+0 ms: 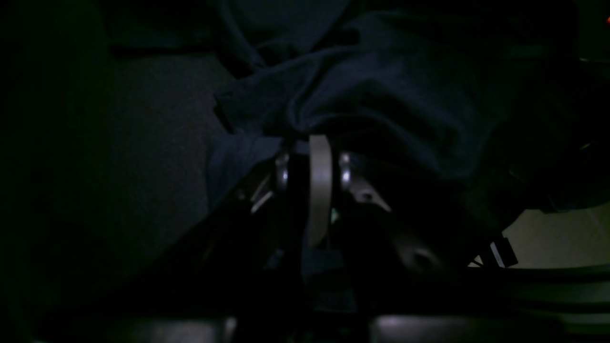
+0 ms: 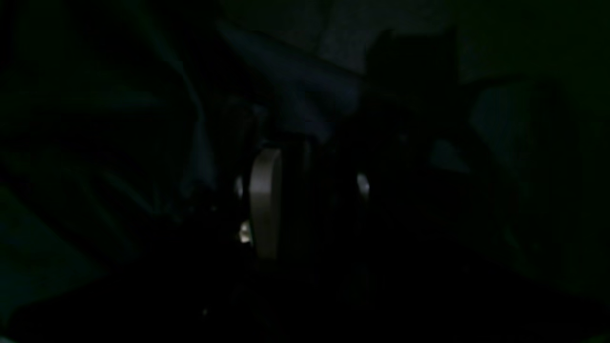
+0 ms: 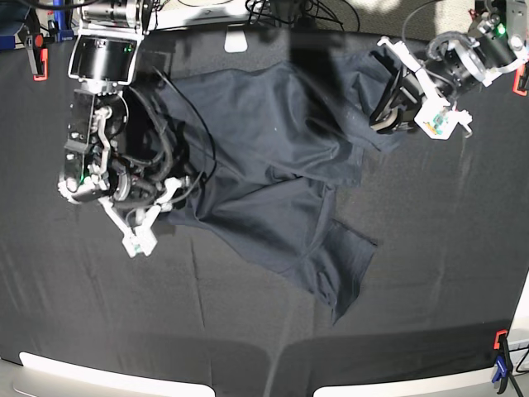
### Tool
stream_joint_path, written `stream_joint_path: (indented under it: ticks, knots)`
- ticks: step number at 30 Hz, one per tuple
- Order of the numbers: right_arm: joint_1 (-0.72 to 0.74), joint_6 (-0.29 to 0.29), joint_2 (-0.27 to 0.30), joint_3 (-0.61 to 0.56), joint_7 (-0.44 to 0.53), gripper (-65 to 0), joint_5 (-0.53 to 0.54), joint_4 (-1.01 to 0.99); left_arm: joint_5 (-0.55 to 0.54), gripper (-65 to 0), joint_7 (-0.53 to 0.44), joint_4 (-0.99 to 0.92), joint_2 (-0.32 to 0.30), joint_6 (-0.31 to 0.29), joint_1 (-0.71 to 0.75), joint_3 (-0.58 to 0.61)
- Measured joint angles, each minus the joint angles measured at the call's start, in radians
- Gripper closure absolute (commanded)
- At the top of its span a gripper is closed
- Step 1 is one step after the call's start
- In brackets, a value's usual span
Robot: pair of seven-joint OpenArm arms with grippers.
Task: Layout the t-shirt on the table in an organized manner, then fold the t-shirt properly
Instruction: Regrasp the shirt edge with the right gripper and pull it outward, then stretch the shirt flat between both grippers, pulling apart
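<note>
Black creased cloth covers the surface [image 3: 430,273] from edge to edge, with orange clamps [image 3: 38,63] at the far corners and a pale rim along the near side; on it lies the t-shirt [image 3: 273,157], a dark navy heap spread crookedly across the middle, still rumpled and far from laid out.

Its long axis runs on a diagonal in the base view, from the upper part where the two arms meet it down to a loose flap [image 3: 343,265] trailing toward the near edge; that flap lies well apart from both arms.

The left gripper [image 3: 397,103], on the base view's right, sits at the shirt's upper corner; its wrist view shows the jaws drawn narrow with a bunch of navy cloth pinched between them, so I judge it to be holding the shirt's edge.

The right gripper [image 3: 153,207], on the base view's left, rests at the opposite edge of the shirt; its wrist view is very dark, the jaws seem to stand partly apart with cloth folds around them, but whether cloth is caught between them I cannot tell.

The coming move likely turns on drawing the two held edges away from each other, across the shirt's width, to pull the fabric flat; the trailing flap is nearer neither arm clearly, and would need a separate reach.
</note>
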Motion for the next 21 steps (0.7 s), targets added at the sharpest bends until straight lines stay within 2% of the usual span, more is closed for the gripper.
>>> stream_joint_path:
  ticks: [2, 5, 6, 11, 16, 21]
  knots:
    - [0.001, 0.006, 0.000, 0.000, 0.001, -15.5, 0.020, 0.000, 0.000, -4.2, 0.001, 0.000, 0.000, 0.000, 0.000, 0.000]
    - [0.002, 0.016, 0.000, 0.000, 0.000, -2.1, 0.020, 0.000, 0.000, -4.2, 0.000, 0.000, 0.000, 0.000, 0.000, 0.000]
    - [0.002, 0.016, 0.000, 0.000, -0.002, 0.0, 0.015, 0.000, 0.000, -4.2, 0.000, 0.000, 0.000, 0.000, 0.000, 0.000]
    - [0.000, 0.035, 0.000, 0.000, -0.018, 0.0, -0.095, 0.025, 0.000, -4.2, 0.000, 0.000, 0.000, 0.000, 0.000, 0.000]
    - [-0.049, 0.041, 0.037, 0.000, -0.087, 0.0, -0.049, 0.201, 0.000, -4.2, 0.000, 0.000, 0.000, 0.000, 0.000, 0.000]
    - [-0.200, 0.044, 0.053, 0.069, -0.096, 0.0, -0.042, 0.424, 0.000, -4.2, 0.000, 0.000, 0.003, 0.000, 0.000, 0.000]
